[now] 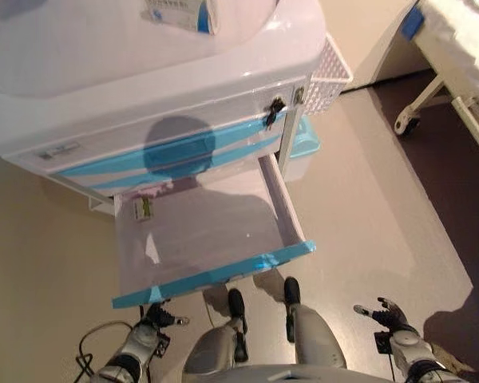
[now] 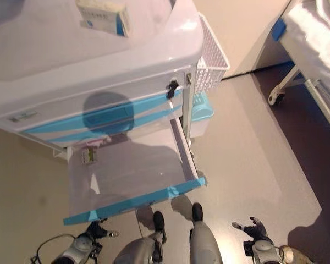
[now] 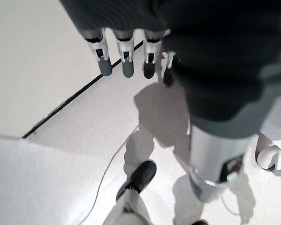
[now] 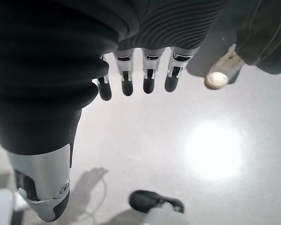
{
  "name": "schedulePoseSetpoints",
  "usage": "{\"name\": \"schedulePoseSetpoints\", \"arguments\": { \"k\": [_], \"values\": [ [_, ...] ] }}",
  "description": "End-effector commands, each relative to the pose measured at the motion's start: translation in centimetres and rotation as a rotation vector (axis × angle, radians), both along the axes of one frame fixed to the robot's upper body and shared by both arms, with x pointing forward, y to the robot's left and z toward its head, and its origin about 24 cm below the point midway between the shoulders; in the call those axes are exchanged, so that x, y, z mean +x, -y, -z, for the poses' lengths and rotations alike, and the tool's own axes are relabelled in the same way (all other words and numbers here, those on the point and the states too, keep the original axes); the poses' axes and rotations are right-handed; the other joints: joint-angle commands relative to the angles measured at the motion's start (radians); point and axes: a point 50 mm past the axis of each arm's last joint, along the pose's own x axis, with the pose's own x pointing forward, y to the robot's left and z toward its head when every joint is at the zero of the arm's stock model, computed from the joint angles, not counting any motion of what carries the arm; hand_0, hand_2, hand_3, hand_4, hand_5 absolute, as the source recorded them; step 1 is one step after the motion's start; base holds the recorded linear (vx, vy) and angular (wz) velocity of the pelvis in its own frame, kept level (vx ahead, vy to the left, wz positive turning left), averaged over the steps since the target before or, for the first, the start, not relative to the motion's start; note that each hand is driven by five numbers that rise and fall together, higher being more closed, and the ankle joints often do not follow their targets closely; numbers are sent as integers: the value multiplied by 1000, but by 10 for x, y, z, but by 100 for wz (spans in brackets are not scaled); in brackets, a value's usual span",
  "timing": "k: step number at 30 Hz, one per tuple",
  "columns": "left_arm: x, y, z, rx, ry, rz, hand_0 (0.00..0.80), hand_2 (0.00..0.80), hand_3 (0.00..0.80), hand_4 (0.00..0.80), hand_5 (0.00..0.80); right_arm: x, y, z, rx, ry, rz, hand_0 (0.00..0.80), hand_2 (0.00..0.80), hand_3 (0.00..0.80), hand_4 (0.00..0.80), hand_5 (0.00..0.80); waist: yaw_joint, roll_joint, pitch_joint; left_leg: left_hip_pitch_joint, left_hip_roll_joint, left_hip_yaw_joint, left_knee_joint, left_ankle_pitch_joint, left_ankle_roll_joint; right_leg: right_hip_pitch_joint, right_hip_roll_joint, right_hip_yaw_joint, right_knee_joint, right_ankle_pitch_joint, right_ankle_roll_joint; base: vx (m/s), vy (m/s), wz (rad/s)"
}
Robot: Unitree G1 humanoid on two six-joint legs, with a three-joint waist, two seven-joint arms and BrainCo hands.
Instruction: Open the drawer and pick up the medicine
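The white cart's lower drawer [image 1: 215,275] with a light blue front stands pulled out. A small medicine box [image 1: 144,209] lies in its back left corner, also seen in the right eye view [image 2: 89,155]. My left hand [image 1: 153,317] hangs low below the drawer's front left corner, fingers straight and empty, as its wrist view shows [image 3: 126,56]. My right hand [image 1: 389,313] hangs low at the right, well away from the drawer, open and empty [image 4: 140,75].
A white and blue box [image 2: 103,15] lies on the cart's top. A white wire basket [image 1: 329,70] hangs on the cart's right side, a light blue bin [image 1: 305,148] below it. A bed frame with a wheel [image 1: 405,121] stands at the far right. A person's shoe [image 4: 220,75] shows in the right wrist view.
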Motion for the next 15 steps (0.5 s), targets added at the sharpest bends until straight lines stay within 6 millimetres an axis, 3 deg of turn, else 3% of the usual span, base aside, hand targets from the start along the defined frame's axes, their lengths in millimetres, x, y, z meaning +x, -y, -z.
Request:
{"name": "schedulePoseSetpoints", "arguments": {
  "k": [1,3,6,7,15],
  "values": [
    [8,-1,-8,84,49,116,0,0,0,0,0,4,11,-9,-80,28,-42,0,0,0,0,0,-19,-16,-14,-115,-36,-52,196,-96,26,-50,14,-4,95,-10,1,-63,-118,12],
    [28,0,-26,101,137,197,0,0,0,0,0,15,14,-17,-123,54,-94,0,0,0,0,0,-15,-13,-1,-175,-28,-57,246,-105,23,-100,24,-5,131,-23,-11,-62,-125,18],
    [31,0,-29,101,154,212,0,0,0,0,0,15,15,-18,-130,51,-104,0,0,0,0,0,-13,-10,0,-187,-27,-60,254,-106,22,-109,26,-6,142,-29,-15,-28,-64,12],
    [50,6,-48,96,247,275,0,0,0,0,0,18,20,-22,-156,48,-123,0,0,0,0,0,-13,0,6,-220,-25,-67,275,-106,19,-138,26,-16,170,-42,-21,-28,-71,1],
    [89,15,-80,190,355,404,0,0,0,0,0,15,27,-20,-196,-8,-139,0,0,0,0,0,-27,22,18,-246,-32,-85,323,-122,15,-165,13,-26,261,-93,-34,-4,-41,12]
  ]
}}
